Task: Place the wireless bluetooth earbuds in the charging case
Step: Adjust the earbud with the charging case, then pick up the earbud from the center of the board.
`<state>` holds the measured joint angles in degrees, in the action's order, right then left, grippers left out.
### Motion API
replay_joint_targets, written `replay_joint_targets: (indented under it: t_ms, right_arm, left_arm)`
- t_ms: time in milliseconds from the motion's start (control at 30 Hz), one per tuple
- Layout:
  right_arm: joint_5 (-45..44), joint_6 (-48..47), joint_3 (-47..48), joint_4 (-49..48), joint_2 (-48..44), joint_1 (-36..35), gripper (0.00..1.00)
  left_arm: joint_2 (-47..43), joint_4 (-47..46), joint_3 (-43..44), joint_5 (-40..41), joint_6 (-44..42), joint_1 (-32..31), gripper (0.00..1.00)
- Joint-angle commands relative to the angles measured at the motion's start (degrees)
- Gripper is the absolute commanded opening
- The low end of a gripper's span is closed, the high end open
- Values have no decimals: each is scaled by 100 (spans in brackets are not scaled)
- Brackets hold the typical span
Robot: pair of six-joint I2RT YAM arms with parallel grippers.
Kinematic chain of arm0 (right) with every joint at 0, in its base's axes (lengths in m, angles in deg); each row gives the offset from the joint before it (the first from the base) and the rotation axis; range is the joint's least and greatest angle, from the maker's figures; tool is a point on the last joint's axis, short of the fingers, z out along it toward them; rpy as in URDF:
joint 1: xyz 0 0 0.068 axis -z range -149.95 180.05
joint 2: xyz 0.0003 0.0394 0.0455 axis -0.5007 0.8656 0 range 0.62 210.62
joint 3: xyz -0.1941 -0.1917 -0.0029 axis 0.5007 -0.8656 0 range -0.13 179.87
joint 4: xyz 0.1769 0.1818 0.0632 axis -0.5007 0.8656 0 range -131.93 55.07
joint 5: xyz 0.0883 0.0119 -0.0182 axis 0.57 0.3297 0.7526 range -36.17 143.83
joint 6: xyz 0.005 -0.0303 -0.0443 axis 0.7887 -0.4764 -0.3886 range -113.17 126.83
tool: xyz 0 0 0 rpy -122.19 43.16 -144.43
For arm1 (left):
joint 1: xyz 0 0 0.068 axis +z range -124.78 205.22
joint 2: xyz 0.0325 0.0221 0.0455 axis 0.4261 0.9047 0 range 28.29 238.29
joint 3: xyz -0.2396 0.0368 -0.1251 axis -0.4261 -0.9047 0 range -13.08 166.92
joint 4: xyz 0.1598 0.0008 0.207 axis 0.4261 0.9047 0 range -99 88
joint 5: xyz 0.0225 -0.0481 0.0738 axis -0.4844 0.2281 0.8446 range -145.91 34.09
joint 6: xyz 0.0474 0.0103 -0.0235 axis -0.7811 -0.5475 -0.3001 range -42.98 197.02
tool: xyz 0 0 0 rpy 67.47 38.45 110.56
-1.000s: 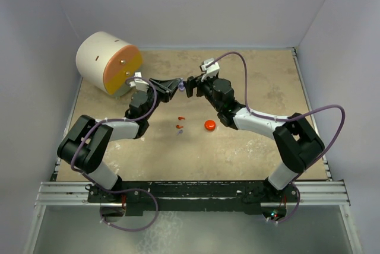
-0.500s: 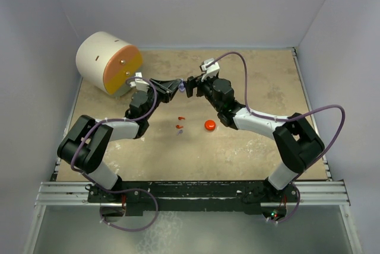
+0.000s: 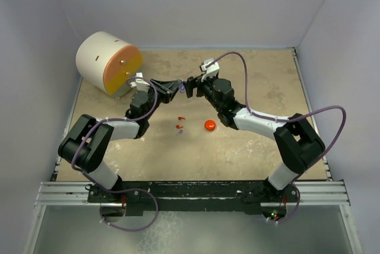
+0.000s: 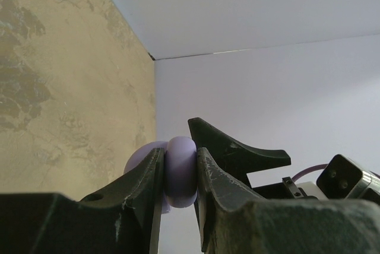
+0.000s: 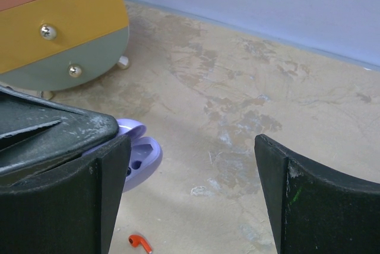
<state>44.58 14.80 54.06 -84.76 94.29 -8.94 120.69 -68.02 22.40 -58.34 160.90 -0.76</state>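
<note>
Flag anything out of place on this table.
The earbuds lie scattered loose on the table beside the red-orange disc, while the lavender case, clamped in the left gripper, looks open with empty sockets.

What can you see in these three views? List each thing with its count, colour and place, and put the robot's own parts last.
table: one, mottled beige, under everything.
drawer cabinet: one, cream drum with orange, yellow and green drawer fronts, far left corner.
charging case: one, lavender, open, between the two arms' tips.
disc: one, red-orange, on the table by the right arm.
red earbuds: two, red, loose on the table left of the disc.
grey-lavender earbud: at least one, beside the nearer red one; a second cannot be made out.
left gripper: one, black, shut on the charging case.
right gripper: one, black, open, facing the case.
</note>
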Motion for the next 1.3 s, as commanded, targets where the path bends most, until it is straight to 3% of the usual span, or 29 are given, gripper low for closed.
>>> replay_joint_targets:
  t_ms: [0,400,733,1000,1267]
  right_arm:
    - [197,6,69,-183,-305,-75,87]
    - [-67,100,29,-139,-435,-80,87]
    - [-15,237,-25,895,-759,-135,86]
    - [-182,866,-89,2258,-475,-900,83]
    - [-193,1994,-579,2593,-609,-1497,81]
  left_arm:
    - [49,-262,210,-99,-165,14,0]
    - [4,-232,186,-99,-185,106,0]
    - [-369,-256,-313,-232,-167,878,0]
    - [-944,159,-555,-257,-350,1140,0]
    - [-1494,509,-795,-273,-441,1139,0]
